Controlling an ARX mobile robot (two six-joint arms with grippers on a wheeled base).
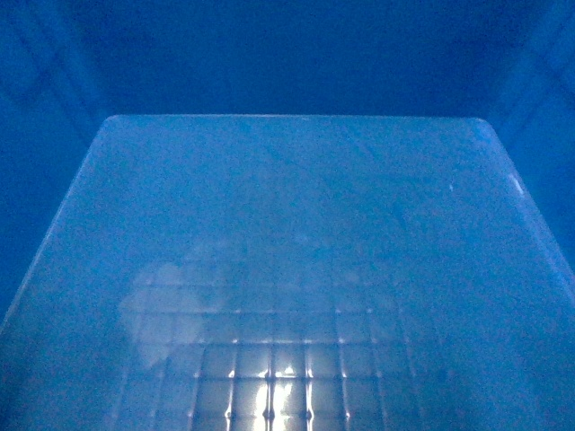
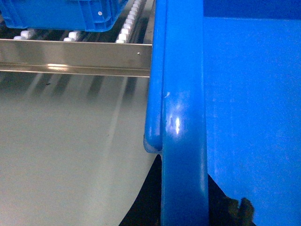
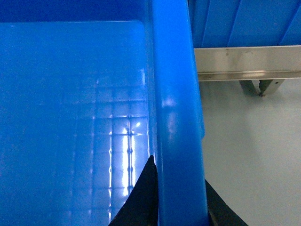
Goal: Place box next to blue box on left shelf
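Left jaws [image 2: 184,217]: dark fingers straddle the box's [image 2: 183,141] left rim at the bottom edge of the wrist view, one outside, one inside the wall; mostly cut off, but they appear clamped on the rim. Right jaws [image 3: 181,207]: dark fingers likewise flank the right rim [image 3: 176,117], one on each side, tips hidden behind the rim, closed on it.

The box is held between both arms, clear of the floor, just short of the shelf. In the head view its interior fills the frame: glossy floor [image 1: 287,269] with an embossed grid catching glare near the lower edge, dark walls rising on three sides. Neither arm shows there.

Ahead of the left rim: a steel shelf rail [image 2: 75,59], white rollers [image 2: 129,26] behind it, and a second blue box [image 2: 61,14] resting on them, its upper part cut off. Ahead of the right rim: another steel rail [image 3: 247,63] with a bracket [image 3: 261,87] beneath and ribbed blue plastic [image 3: 244,21] above; whether this is another crate cannot be told.

Pale grey floor [image 2: 61,155] below, with soft streaked reflections.
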